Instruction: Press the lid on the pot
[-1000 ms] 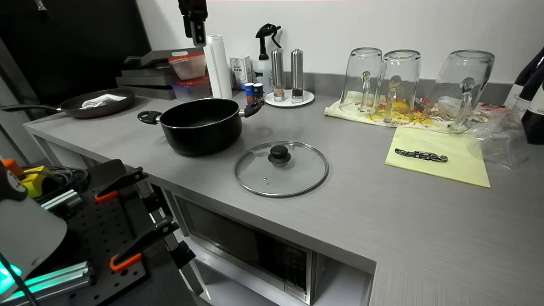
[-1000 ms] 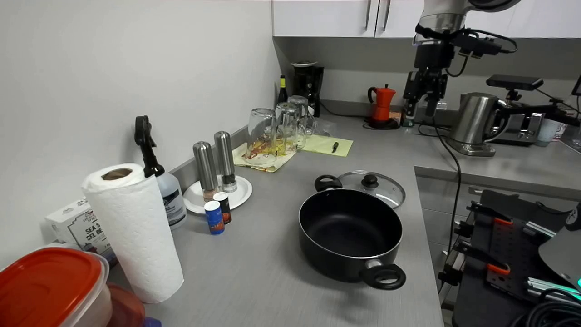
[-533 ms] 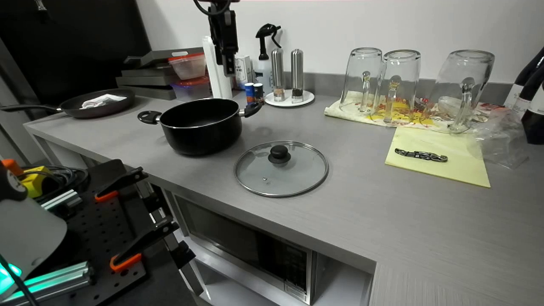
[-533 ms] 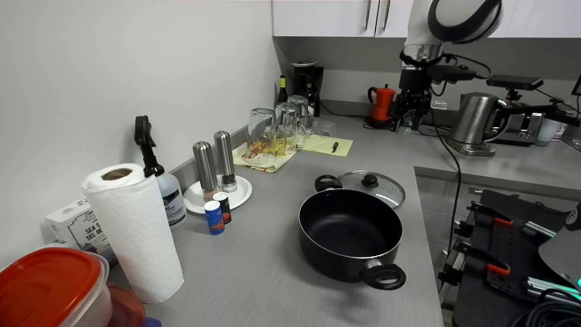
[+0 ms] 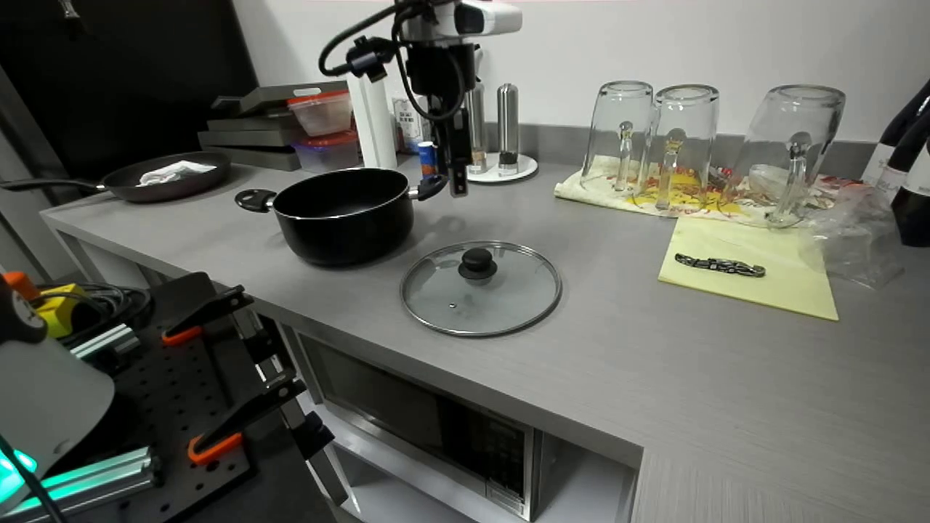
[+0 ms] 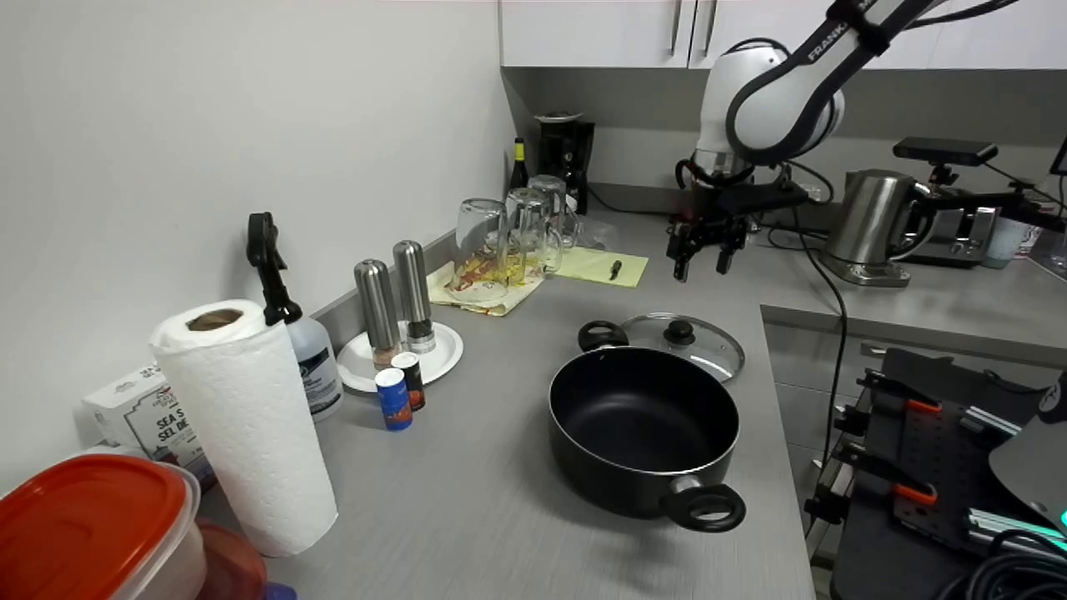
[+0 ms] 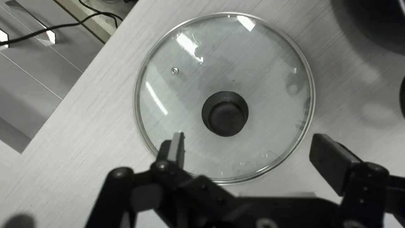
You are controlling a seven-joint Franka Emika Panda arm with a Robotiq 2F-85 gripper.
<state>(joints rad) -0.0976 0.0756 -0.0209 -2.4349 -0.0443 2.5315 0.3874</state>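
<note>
The clear glass lid (image 5: 481, 289) with its black knob lies flat on the counter beside the black pot (image 5: 345, 232). In an exterior view the lid (image 6: 708, 343) is partly hidden behind the pot (image 6: 642, 479), which stands uncovered with an empty inside. My gripper (image 6: 703, 267) is open and empty, pointing down in the air above the lid. In the wrist view the lid (image 7: 226, 95) fills the middle, with its knob ahead of and between the spread fingers of the gripper (image 7: 248, 141). A dark part of the pot (image 7: 376, 22) shows at the upper right.
Steel mills on a white plate (image 5: 524, 174), a paper towel roll (image 6: 250, 433) and upturned glass mugs (image 5: 617, 138) stand along the wall. A pan (image 5: 156, 190) lies at the far end. The counter's front edge (image 5: 465, 396) runs close to the lid.
The arm has come down and moved across from above the pot's side toward the lid. The gripper stays open. The lid and the pot have not moved.
</note>
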